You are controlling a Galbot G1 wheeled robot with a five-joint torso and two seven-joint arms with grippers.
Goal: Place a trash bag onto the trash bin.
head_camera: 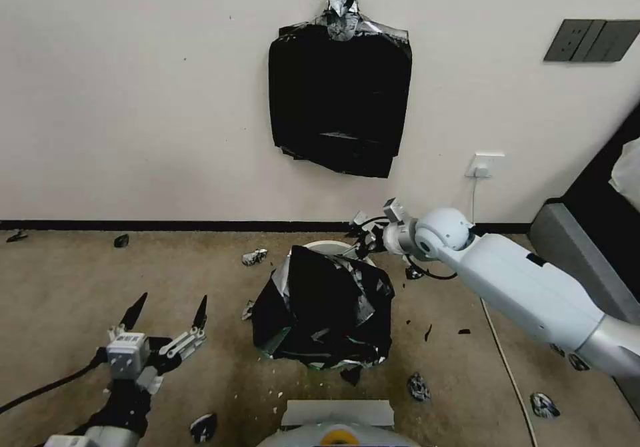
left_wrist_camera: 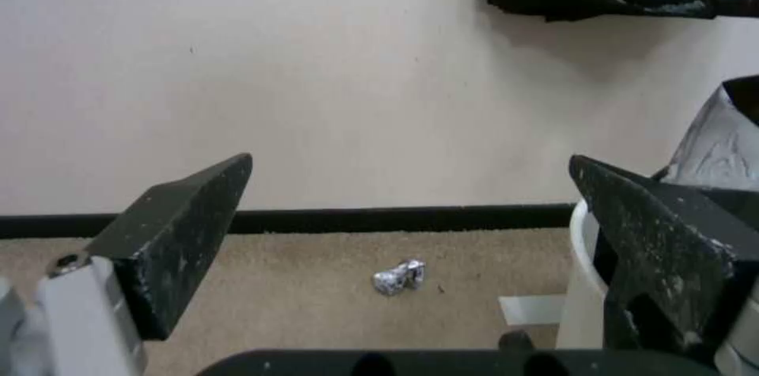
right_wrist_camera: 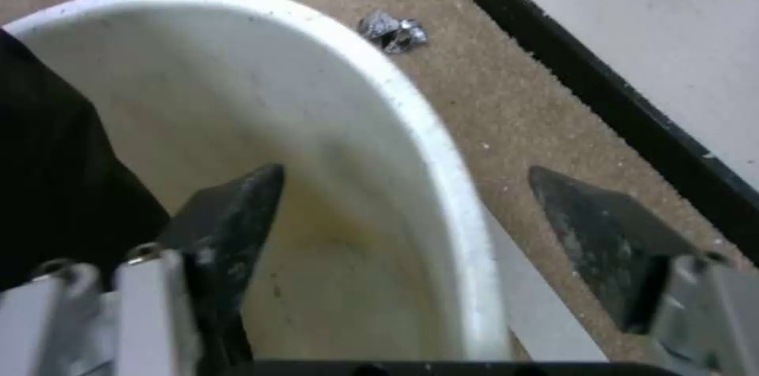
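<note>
Now: bag half-draped on bin, both grippers empty

Right gripper (right_wrist_camera: 403, 198) wide open, holding nothing; its fingers straddle the far rim of the bin (right_wrist_camera: 443, 145), one inside, one outside. Left gripper (head_camera: 168, 314) also spread wide and empty, well to the bin's left above the carpet. Bag (head_camera: 327, 307) hangs over the bin's near side, far rim bare. Film looks light, limp, slippery; judged best pinched at its loose edge.
</note>
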